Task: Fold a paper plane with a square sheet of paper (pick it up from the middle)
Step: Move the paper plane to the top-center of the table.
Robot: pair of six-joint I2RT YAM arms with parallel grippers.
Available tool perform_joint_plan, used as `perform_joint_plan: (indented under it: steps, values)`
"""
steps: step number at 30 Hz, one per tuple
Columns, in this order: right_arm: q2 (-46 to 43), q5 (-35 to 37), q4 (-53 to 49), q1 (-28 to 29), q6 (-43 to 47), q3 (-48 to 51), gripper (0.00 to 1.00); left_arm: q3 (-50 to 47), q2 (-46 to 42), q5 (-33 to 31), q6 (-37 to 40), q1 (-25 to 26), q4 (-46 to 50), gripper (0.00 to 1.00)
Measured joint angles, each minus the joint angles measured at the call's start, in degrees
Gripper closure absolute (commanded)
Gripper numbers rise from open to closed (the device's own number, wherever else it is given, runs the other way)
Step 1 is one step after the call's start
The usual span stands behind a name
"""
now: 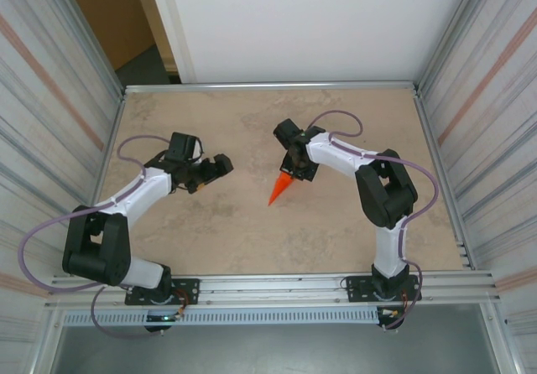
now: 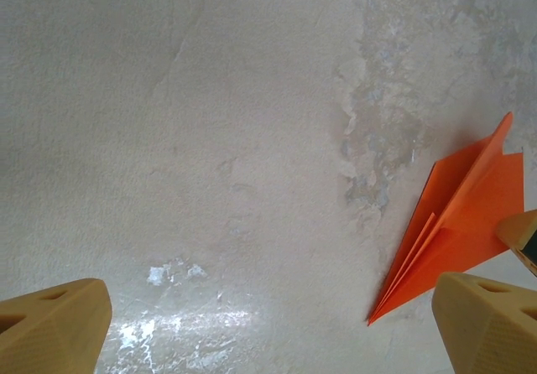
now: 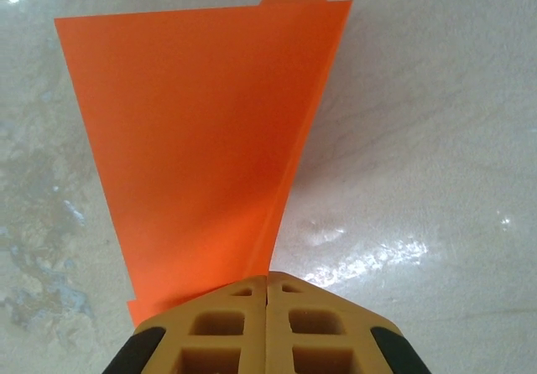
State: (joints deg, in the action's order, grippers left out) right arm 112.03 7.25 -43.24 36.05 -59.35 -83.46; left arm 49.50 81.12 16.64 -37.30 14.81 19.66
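1. The paper plane (image 1: 279,191) is at the middle of the table (image 1: 252,248), nose pointing near-left.
2. Just beyond, the right gripper (image 3: 267,286) is clenched on its folded middle, likely pinching the folds flat.
3. The left gripper (image 1: 220,166) hovers left of it, fingers spread, empty, probably standing clear.

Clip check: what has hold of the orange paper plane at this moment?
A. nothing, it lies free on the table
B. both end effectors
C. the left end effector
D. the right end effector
D: the right end effector is shut on the folded middle of the paper plane, while the left end effector stands open and empty off to the side.
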Motion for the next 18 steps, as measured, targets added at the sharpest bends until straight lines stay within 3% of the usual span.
perform_joint_plan:
  steps: [5,10,18]
  values:
    - [-3.1,-5.2,5.4,-1.0,7.9,0.1,1.00,-0.4,-1.3,0.4,-1.3,-3.7,-0.5,0.01]
    - [-5.4,-16.8,13.2,-1.7,14.7,0.1,1.00,-2.9,-4.3,1.9,-3.3,-7.0,-2.6,0.03]
    - [-4.6,-35.8,26.1,-2.7,16.5,6.9,1.00,-4.3,-5.3,5.7,-4.8,-6.9,-5.5,0.04]
